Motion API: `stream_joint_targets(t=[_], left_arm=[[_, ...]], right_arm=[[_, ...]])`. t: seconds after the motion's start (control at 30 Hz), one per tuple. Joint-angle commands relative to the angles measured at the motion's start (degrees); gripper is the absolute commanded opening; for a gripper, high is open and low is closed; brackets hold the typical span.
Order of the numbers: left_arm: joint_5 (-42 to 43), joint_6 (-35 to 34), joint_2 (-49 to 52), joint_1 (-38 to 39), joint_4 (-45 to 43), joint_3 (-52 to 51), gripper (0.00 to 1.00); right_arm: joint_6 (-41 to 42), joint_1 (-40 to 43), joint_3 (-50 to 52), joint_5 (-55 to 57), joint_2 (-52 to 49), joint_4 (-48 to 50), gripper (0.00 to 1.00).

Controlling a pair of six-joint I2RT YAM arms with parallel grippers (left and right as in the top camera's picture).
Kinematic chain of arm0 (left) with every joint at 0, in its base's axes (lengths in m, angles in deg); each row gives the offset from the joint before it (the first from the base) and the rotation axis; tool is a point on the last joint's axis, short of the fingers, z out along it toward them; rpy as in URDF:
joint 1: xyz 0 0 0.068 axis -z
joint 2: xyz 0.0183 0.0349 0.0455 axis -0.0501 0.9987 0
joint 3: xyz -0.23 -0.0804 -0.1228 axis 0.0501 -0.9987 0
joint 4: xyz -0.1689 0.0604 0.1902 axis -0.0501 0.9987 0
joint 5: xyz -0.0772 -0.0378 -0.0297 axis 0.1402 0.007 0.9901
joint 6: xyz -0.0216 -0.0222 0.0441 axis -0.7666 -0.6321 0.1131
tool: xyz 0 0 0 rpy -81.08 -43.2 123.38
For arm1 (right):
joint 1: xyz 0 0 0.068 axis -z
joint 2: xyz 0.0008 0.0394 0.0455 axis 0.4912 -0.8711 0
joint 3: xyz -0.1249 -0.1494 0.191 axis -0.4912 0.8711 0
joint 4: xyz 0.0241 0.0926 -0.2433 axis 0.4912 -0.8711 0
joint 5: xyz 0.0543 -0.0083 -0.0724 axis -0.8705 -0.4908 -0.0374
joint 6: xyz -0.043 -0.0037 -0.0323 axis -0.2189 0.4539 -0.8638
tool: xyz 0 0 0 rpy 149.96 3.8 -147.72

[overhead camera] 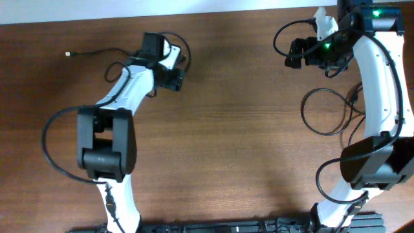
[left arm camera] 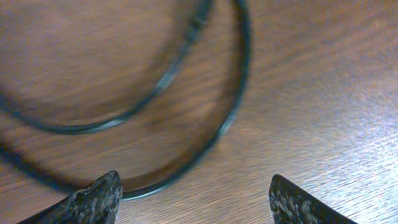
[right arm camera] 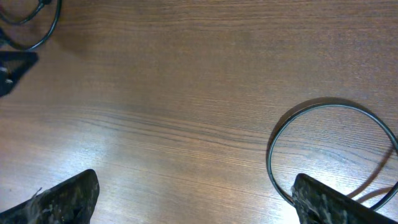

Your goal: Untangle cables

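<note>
The brown wooden table [overhead camera: 233,129] fills the overhead view and carries everything. The left arm [overhead camera: 107,145] rises from the near edge, bends at a bulky black elbow and reaches toward the far left of the table. The right arm [overhead camera: 381,77] runs along the right edge and turns inward at the far end. The left pincer [overhead camera: 173,79] is over the far-left area, and its wrist view shows it released: the two dark fingers [left arm camera: 93,199] stand wide apart, with only wood and flat-lying cord between them. The right pincer [overhead camera: 292,55] is over the far-right area and is likewise released, its fingers [right arm camera: 68,199] spread to the lower corners of its wrist view and gripping nothing. The cables [overhead camera: 186,46] lie on the table in two places, well apart. One curves around the left wrist in the overhead view and shows as two black arcs of cable [left arm camera: 244,74] beneath the spread jaws. From there a strand runs left to a small pale plug end [overhead camera: 68,54]. Another forms a thin round loop [overhead camera: 303,110] just beside the right arm, partly hidden under it. In the right wrist view a black loop [right arm camera: 323,106] lies by the right-hand finger; the finger is well above it and does not touch it.
</note>
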Motion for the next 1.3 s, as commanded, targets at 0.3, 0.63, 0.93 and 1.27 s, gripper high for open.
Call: stream_joint_targets(t=[0.3, 0.63, 0.93, 1.27], left_arm=[[-0.2, 1.2, 3.5, 1.8, -0.2, 0.9, 0.75], [-0.2, 1.1, 3.5, 1.8, -3.0, 0.6, 0.81], [-0.2, 1.1, 6.1, 2.1, 0.1, 0.0, 0.75], [9.1, -0.7, 6.1, 8.0, 6.1, 0.1, 0.0]], right_arm=[[-0.6, -0.3, 0.4, -0.7, 0.2, -0.5, 0.98], [-0.6, -0.3, 0.4, -0.7, 0.2, -0.7, 0.98], [-0.6, -0.3, 0.4, -0.6, 0.2, -0.7, 0.98], [-0.6, -0.3, 0.4, 2.3, 0.2, -0.6, 0.98]])
